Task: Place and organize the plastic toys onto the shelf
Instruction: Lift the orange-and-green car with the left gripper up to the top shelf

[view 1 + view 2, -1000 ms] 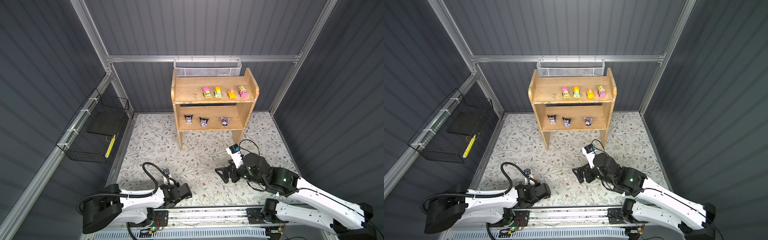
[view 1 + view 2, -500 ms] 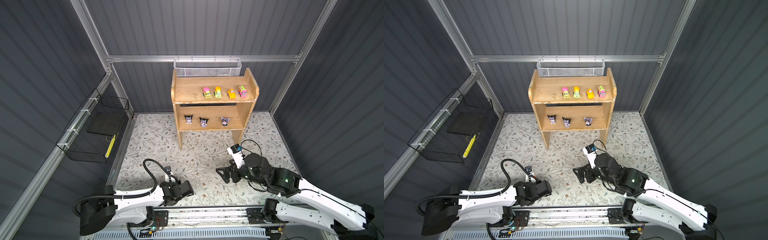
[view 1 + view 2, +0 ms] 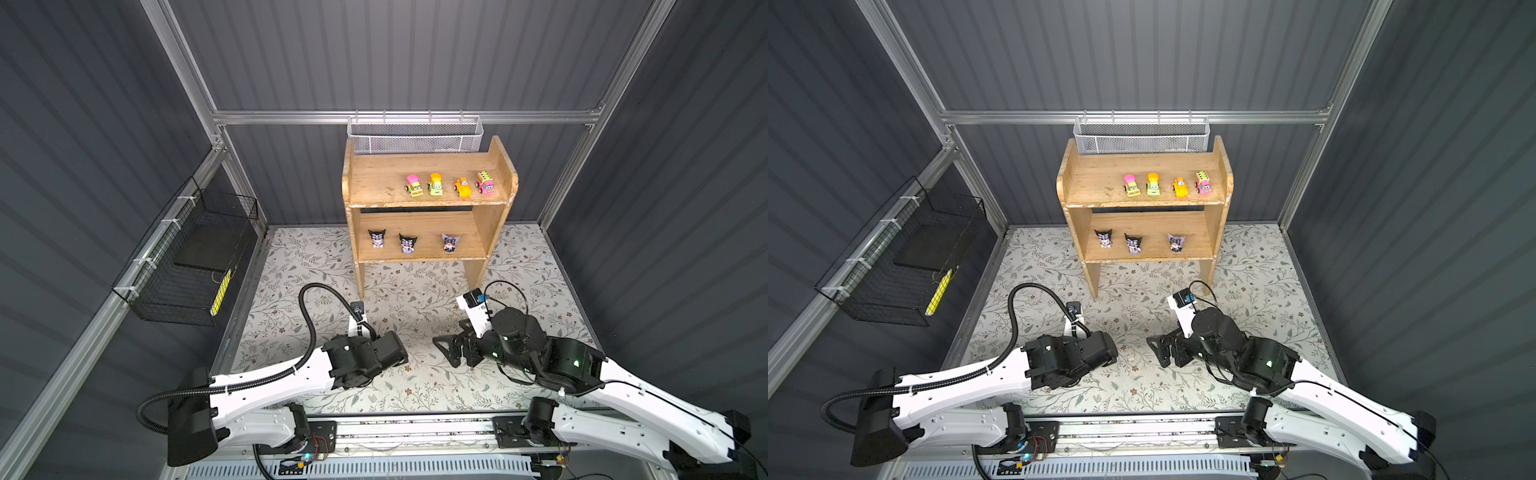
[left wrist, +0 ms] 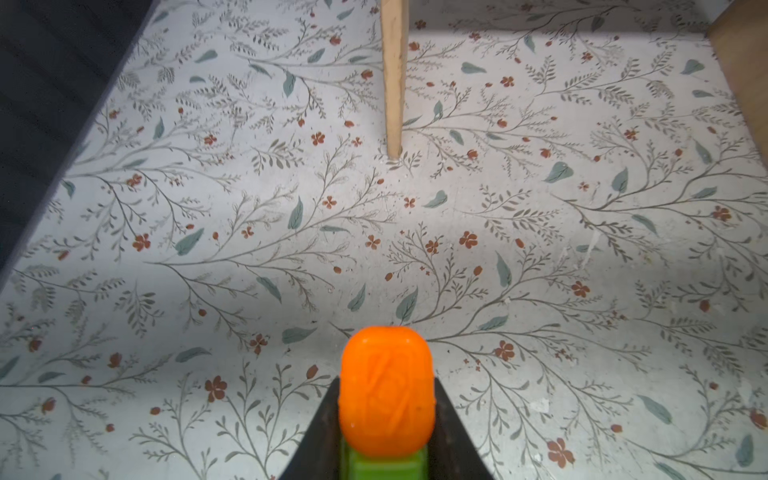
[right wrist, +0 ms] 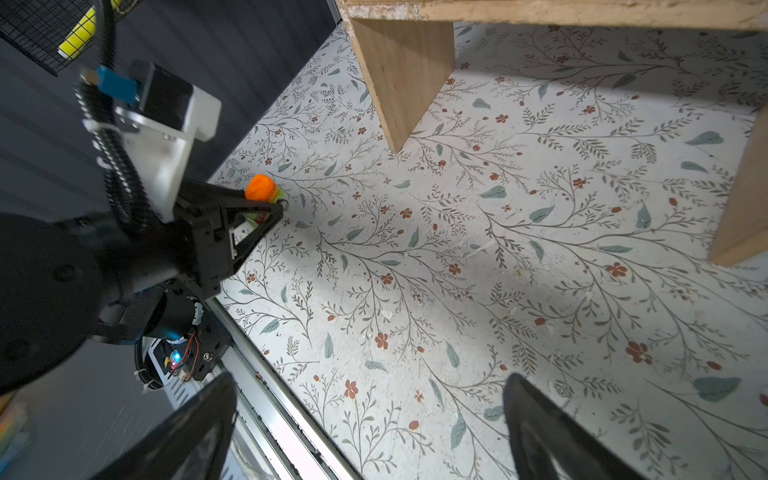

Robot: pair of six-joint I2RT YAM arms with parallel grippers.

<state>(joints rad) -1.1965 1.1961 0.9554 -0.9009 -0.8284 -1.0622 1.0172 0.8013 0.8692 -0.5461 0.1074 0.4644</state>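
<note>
In both top views my left gripper (image 3: 400,358) sits low over the floral mat (image 3: 415,386), well short of the shelf (image 3: 428,197). Four cars (image 3: 435,185) line the top tier, high up and ahead of it, and three figurines (image 3: 407,243) stand on the lower tier. The right gripper (image 3: 448,353) faces it from across the mat. In the left wrist view the jaws are pressed onto the orange-and-green car (image 4: 386,390), its orange roof poking out past the tips, and a shelf leg (image 4: 392,79) stands straight ahead. The right wrist view shows my right fingers (image 5: 540,419) spread wide with nothing between them. The car is clear of the mat. I'd raise the left gripper straight up before going forward, so it clears the leg and the lower tier's edge. Then I'd set the car wheels-down on the bare board beside the row, and let go only once it rests.
</note>
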